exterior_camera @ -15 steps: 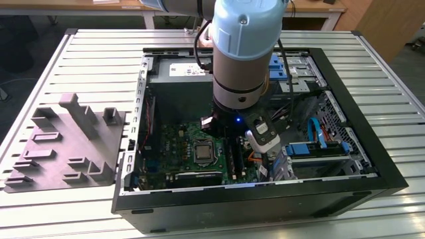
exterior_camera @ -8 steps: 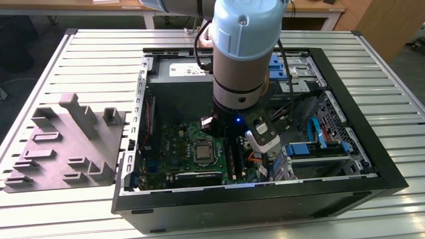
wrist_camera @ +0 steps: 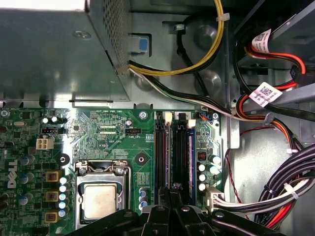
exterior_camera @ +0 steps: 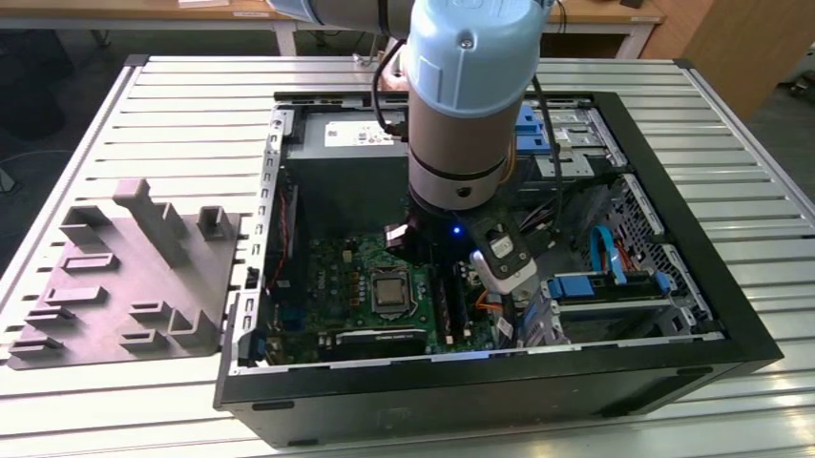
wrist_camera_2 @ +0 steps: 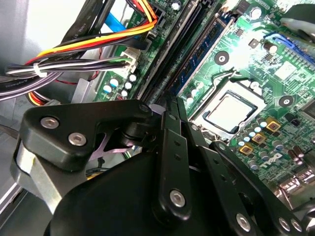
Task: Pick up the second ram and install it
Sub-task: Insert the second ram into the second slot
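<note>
The gripper [wrist_camera: 171, 189] has its black, bolted fingers [wrist_camera_2: 170, 128] drawn tight together, and no stick can be made out between them. Its tips hang just over the bank of long, narrow slots [wrist_camera: 170, 152] at the board's edge. A ram [wrist_camera_2: 202, 49], thin and dark with a row of bluish chips, stands on edge in a slot just beside the tips; I cannot tell whether it is the second one. On one side of the slots lies the flat green board [wrist_camera: 108, 128] with its square metal socket [wrist_camera: 101, 199], low and open. On the other side, capacitors and a white plug crowd close, then a thick bundle of black and red cables [wrist_camera: 290, 182]. Past the slot ends a grey sheet-metal box [wrist_camera: 49, 59] rises, with yellow and white wires [wrist_camera: 172, 69] curving by it. In the exterior view the pale blue arm [exterior_camera: 465, 95] reaches down into the black case [exterior_camera: 446, 401], whose walls hem it in. The case rests on a ribbed metal table [exterior_camera: 191, 95], and a purple-grey tray [exterior_camera: 128, 277] lies at the exterior view's left.
</note>
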Controlling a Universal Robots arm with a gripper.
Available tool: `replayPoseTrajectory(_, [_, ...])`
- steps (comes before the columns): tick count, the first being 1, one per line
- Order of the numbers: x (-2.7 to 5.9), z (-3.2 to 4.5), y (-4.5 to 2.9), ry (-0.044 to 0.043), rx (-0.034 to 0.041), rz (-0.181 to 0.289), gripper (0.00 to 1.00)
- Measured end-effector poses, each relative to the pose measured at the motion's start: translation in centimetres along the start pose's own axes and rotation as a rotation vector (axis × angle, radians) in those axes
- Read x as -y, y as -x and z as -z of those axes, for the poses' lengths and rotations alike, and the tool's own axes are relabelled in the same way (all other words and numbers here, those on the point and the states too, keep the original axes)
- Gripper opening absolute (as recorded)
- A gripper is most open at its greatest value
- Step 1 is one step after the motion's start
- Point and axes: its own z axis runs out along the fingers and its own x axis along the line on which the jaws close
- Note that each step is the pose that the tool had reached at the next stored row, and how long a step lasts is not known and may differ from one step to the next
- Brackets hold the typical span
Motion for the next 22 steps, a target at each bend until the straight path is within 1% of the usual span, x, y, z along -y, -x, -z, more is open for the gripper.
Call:
replayPoseTrajectory(8, [0.02, -0.02, 0.00, -0.0001, 0.0001, 0.000, 0.12])
replayPoseTrajectory(9, [0.01, -0.02, 0.00, 0.0001, 0.0001, 0.000, 0.18])
replayPoseTrajectory(12, [0.00, 0.07, 0.00, -0.0004, 0.0000, 0.000, 0.18])
replayPoseTrajectory(19, [-0.18, 2.14, 0.12, -0.0006, 0.0000, 0.000, 0.18])
replayPoseTrajectory(20, [-0.20, 2.37, 0.14, -0.0013, 0.0001, -0.001, 0.18])
replayPoseTrajectory(22, [-0.24, 2.65, 0.16, -0.0056, 0.0005, -0.004, 0.18])
